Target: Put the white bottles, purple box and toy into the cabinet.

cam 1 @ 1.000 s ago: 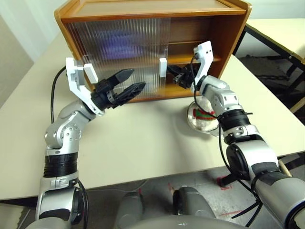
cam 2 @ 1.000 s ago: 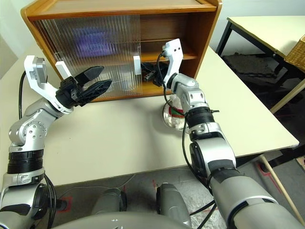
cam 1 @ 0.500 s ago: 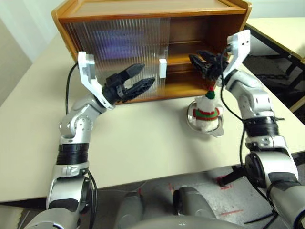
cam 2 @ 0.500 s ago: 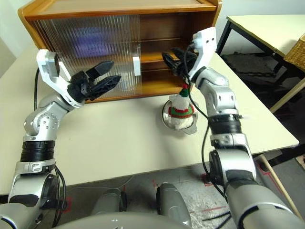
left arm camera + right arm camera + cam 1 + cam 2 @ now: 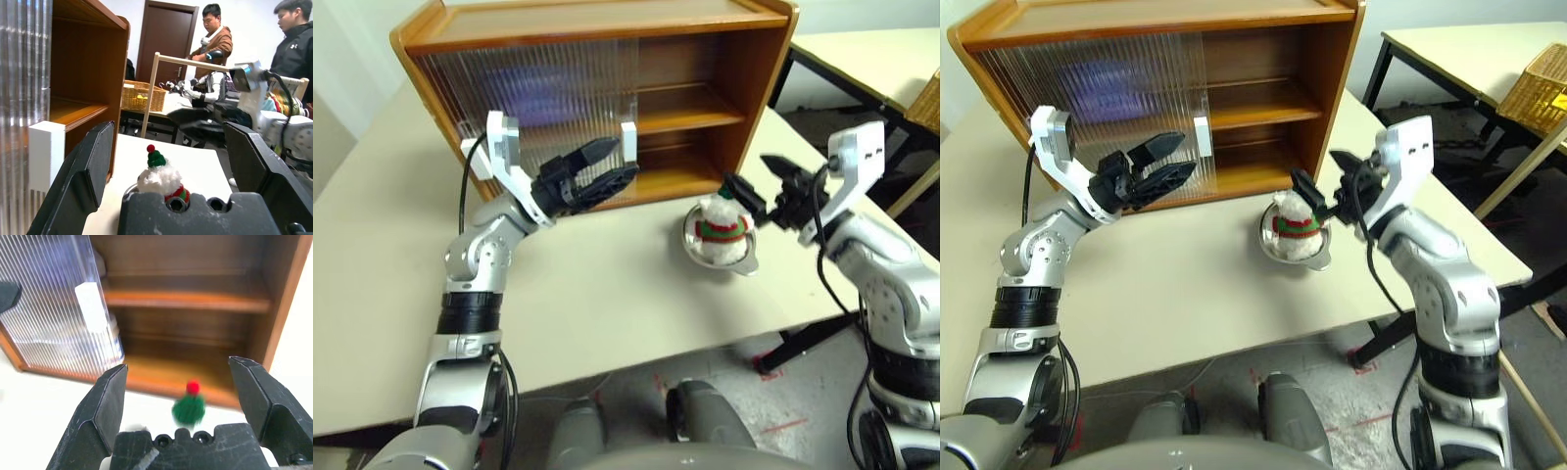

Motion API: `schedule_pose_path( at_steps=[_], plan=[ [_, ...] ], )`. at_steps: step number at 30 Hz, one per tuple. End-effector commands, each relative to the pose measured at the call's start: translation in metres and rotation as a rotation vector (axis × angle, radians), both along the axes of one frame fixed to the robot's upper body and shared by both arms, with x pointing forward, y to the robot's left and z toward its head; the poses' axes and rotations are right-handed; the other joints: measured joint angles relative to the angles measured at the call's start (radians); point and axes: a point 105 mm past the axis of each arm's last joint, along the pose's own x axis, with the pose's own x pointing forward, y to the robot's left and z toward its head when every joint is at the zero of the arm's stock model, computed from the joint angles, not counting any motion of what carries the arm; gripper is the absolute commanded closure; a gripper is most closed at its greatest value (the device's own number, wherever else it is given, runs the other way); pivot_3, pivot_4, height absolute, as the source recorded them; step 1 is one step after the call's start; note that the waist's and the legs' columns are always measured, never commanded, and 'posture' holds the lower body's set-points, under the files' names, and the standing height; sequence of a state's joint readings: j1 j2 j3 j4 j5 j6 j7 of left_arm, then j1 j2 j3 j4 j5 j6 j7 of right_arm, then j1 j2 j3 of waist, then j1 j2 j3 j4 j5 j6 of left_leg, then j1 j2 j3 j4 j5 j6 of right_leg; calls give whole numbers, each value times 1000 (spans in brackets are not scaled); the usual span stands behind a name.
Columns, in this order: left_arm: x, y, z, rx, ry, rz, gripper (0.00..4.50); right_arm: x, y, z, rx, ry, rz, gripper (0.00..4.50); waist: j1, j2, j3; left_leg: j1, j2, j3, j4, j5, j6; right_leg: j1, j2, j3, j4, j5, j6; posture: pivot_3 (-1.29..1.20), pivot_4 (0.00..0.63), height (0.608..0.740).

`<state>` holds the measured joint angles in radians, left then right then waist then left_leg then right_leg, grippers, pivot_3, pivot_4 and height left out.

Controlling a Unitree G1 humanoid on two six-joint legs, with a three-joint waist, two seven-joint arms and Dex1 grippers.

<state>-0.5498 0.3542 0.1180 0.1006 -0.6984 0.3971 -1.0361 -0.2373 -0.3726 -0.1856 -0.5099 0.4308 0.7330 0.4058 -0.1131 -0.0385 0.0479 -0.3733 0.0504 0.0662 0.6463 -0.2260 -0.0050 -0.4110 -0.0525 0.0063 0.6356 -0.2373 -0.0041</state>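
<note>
Both end effectors stand wide and empty: my right end effector (image 5: pixel 766 186) hovers just right of the small white plush snowman toy (image 5: pixel 721 227), which sits in a shiny metal bowl (image 5: pixel 741 262) near the honey-brown wooden cabinet (image 5: pixel 744 69); my left end effector (image 5: pixel 607 164) hangs before its ribbed sliding door (image 5: pixel 538 93).

bright, even indoor light with soft shadows; the right wrist view is motion-blurred.

Both hands (image 5: pixel 597 169) (image 5: pixel 762 187) raised, fingers apart
</note>
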Motion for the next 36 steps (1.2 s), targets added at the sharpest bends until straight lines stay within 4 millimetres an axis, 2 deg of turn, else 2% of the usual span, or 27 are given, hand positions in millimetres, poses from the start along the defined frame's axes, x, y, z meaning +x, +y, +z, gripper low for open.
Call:
schedule_pose_path(
  at_steps=[1,10,18,26,29,36],
  plan=[
    [3,-1,-1,16,5,-6,0,-11,4,-17,14,60,-2,35,-4,0,0,0,0,0,0,0,0,0,0,0,0,0,0,-136,0,740],
    [2,6,-1,34,2,12,0,-17,5,-56,34,164,-16,35,-7,0,0,0,0,-1,0,0,0,0,0,0,0,0,0,-107,0,740],
    [-1,12,2,36,-9,43,0,-2,7,-90,21,219,-17,35,-4,-1,0,0,0,-1,-1,0,0,0,0,0,-1,0,0,-53,0,740],
    [-4,21,5,29,-12,90,0,13,12,-99,31,220,-4,35,23,-2,1,0,0,-1,-1,0,0,0,0,1,-1,0,0,-8,0,740],
    [-5,22,4,29,-12,100,0,14,13,-98,31,216,12,659,27,-2,1,0,0,-1,-1,0,0,0,0,0,-1,0,0,-4,0,740],
    [-4,18,3,24,-12,93,0,15,9,-86,31,183,14,3127,27,-2,0,0,0,-1,-1,0,0,0,0,0,-1,0,0,-32,0,740]
  ],
)
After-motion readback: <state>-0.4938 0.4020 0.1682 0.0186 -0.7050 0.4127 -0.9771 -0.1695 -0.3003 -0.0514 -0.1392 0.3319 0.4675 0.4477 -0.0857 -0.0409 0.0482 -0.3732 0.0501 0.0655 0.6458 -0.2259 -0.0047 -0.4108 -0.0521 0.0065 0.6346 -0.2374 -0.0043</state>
